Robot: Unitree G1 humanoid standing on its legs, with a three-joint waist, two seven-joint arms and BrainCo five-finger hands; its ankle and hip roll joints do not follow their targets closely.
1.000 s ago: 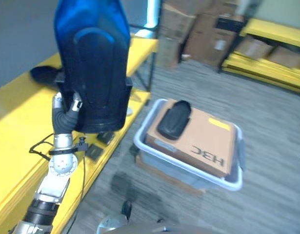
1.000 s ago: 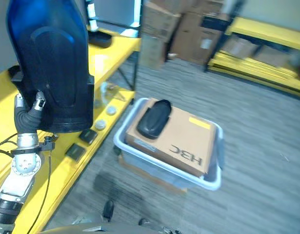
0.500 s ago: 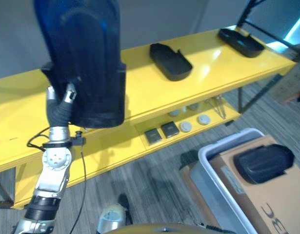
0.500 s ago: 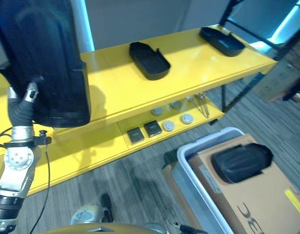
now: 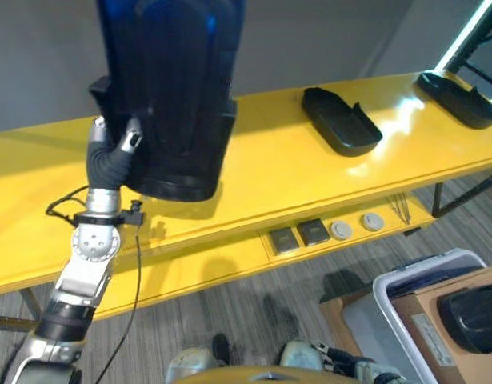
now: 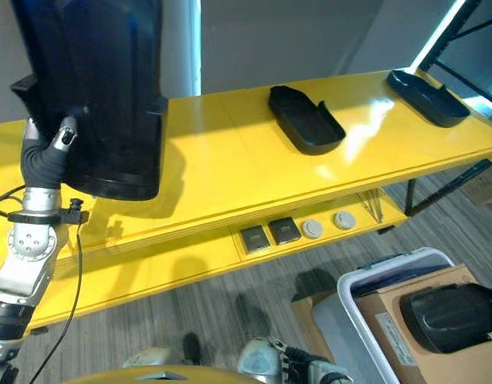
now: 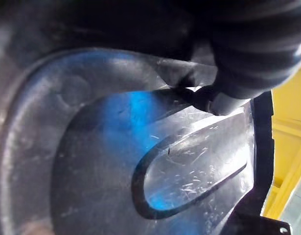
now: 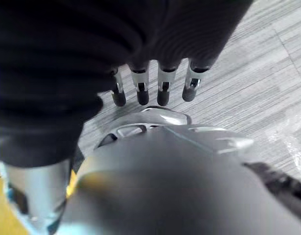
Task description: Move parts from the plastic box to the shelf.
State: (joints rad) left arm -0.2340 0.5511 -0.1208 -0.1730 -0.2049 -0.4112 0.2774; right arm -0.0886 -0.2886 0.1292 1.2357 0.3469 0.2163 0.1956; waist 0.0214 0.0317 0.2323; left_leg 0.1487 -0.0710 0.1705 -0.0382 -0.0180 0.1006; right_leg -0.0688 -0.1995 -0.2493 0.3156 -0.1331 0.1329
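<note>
Swung toward the shelf (image 5: 310, 180), left hand (image 5: 110, 156) grips the black part (image 5: 170, 96); next, lower it down. Right hand (image 8: 150, 88) hangs relaxed, empty.

2 head eyes down on shelf (image 5: 310, 176), wrist views very close, perhaps floorward

Grey plank floor (image 6: 214, 312) — cardboard box (image 6: 426, 340)

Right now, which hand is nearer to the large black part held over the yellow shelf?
The left hand: it grips the large black part by its left edge. The right hand hangs over the grey floor, apart from it.
</note>
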